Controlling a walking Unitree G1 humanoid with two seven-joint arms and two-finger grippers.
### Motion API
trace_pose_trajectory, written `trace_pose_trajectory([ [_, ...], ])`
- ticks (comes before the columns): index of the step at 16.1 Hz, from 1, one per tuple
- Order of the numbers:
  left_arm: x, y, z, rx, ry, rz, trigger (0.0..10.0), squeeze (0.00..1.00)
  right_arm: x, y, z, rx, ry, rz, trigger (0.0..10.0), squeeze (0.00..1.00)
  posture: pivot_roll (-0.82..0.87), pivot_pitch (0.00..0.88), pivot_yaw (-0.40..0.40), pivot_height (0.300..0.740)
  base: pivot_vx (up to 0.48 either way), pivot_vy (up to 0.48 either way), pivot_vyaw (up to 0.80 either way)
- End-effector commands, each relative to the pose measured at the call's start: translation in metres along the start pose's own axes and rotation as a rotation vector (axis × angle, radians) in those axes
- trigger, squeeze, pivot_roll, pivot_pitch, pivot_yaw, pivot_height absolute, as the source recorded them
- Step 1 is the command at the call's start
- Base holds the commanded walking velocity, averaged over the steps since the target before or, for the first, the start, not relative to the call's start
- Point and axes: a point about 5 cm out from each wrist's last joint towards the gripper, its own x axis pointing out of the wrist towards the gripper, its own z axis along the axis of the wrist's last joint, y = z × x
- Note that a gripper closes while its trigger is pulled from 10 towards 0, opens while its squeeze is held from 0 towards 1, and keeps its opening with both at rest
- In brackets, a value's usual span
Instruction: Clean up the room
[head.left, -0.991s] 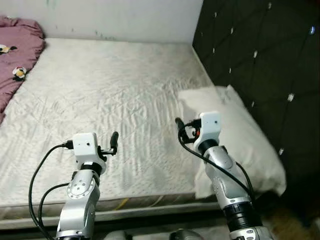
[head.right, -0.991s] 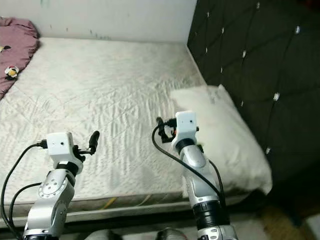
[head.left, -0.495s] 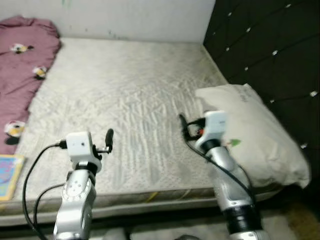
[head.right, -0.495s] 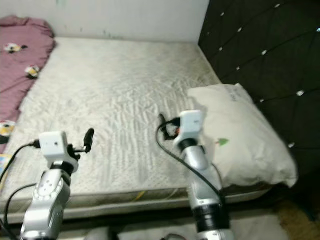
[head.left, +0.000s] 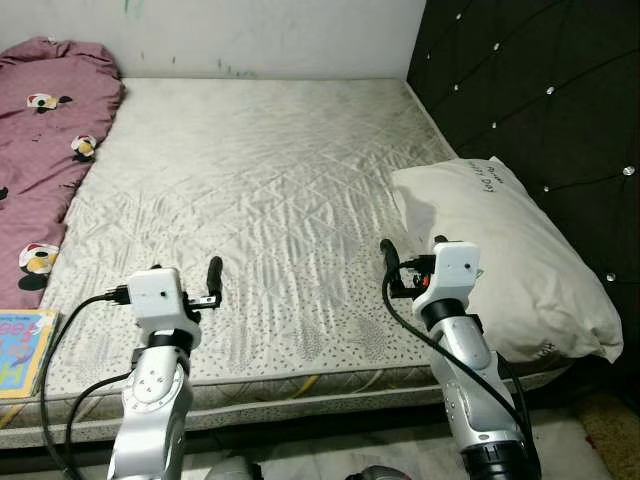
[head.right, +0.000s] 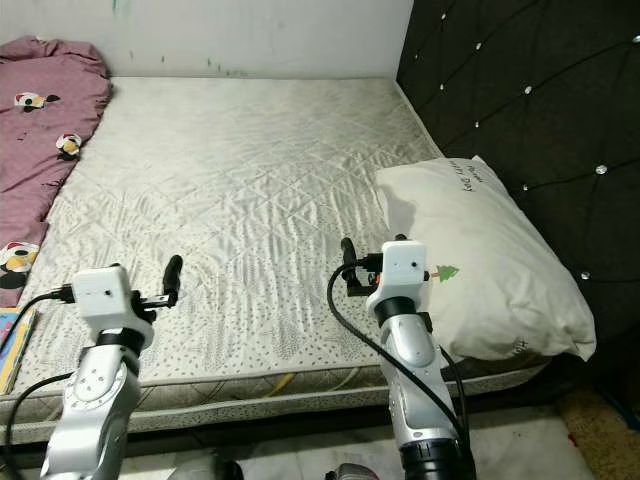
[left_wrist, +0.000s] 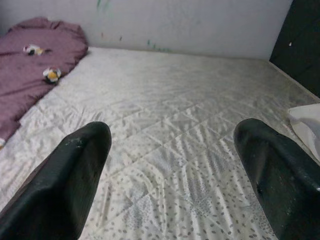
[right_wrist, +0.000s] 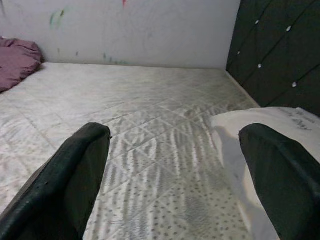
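A bare quilted mattress (head.left: 260, 170) lies before me. A white pillow (head.left: 510, 250) rests on its right side against the dark headboard (head.left: 540, 80); its edge also appears in the right wrist view as pillow (right_wrist: 270, 130). A purple blanket (head.left: 50, 130) with small cartoon prints is bunched along the left side. My left gripper (head.left: 213, 278) hovers open over the mattress's front edge, holding nothing. My right gripper (head.left: 389, 262) is open and also holds nothing, just left of the pillow. In the wrist views the left fingers (left_wrist: 75, 170) and right fingers (right_wrist: 80, 170) stand wide apart.
A colourful book (head.left: 20, 350) lies at the bed's lower left corner. A white wall (head.left: 250, 35) closes the far side. The tufted headboard runs along the right. A strip of floor (head.left: 600, 440) is visible below the pillow's corner.
The camera has shifted, bringing the whole pillow, more of the blanket and the book into view. Both arms keep the same raised pose with fingers apart.
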Motion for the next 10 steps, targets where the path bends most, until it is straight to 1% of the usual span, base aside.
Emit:
trace_pose_trajectory([
  [1,-0.004,0.001,-0.002,0.027,0.010,-0.023,10.0,0.00,-0.002,-0.006,0.004,-0.022,-0.021,-0.020,10.0,0.00,0.02,0.000,-0.045,0.740,0.000,0.000,0.00],
  [2,-0.006,0.002,-0.004,0.052,0.009,-0.047,10.0,0.00,-0.004,-0.008,0.003,-0.023,-0.017,-0.023,10.0,0.00,0.02,0.000,-0.047,0.740,0.000,0.000,0.00],
  [3,-0.006,0.006,-0.006,0.064,0.015,-0.050,10.0,0.00,-0.008,-0.012,0.000,-0.025,-0.009,-0.031,10.0,0.00,0.02,0.000,-0.050,0.740,0.000,0.000,0.00],
  [5,-0.006,0.007,-0.008,0.068,0.017,-0.053,10.0,0.00,-0.010,-0.015,-0.001,-0.051,-0.008,-0.035,10.0,0.00,0.02,0.000,-0.053,0.740,0.000,0.000,0.00],
  [6,-0.008,0.006,-0.008,0.096,0.018,-0.106,10.0,0.00,-0.013,-0.025,0.000,-0.087,-0.010,-0.044,10.0,0.00,0.02,0.000,-0.054,0.740,0.000,0.000,0.00],
  [7,-0.009,0.010,-0.008,0.112,0.025,-0.122,10.0,0.00,-0.016,-0.032,0.001,-0.100,-0.008,-0.050,10.0,0.00,0.02,0.000,-0.054,0.740,0.000,0.000,0.00],
  [8,-0.010,0.017,-0.010,0.132,0.035,-0.125,10.0,0.00,-0.019,-0.040,0.002,-0.119,-0.003,-0.048,10.0,0.00,0.02,0.000,-0.054,0.740,0.000,0.000,0.00],
  [9,-0.008,0.027,-0.012,0.156,0.046,-0.116,10.0,0.00,-0.022,-0.049,0.003,-0.139,0.004,-0.040,10.0,0.00,0.02,0.000,-0.051,0.740,0.000,0.000,0.00],
  [10,-0.005,0.032,-0.011,0.167,0.044,-0.107,10.0,0.00,-0.024,-0.057,0.003,-0.150,0.014,-0.040,10.0,0.00,0.01,0.000,-0.052,0.740,0.000,0.000,0.00],
])
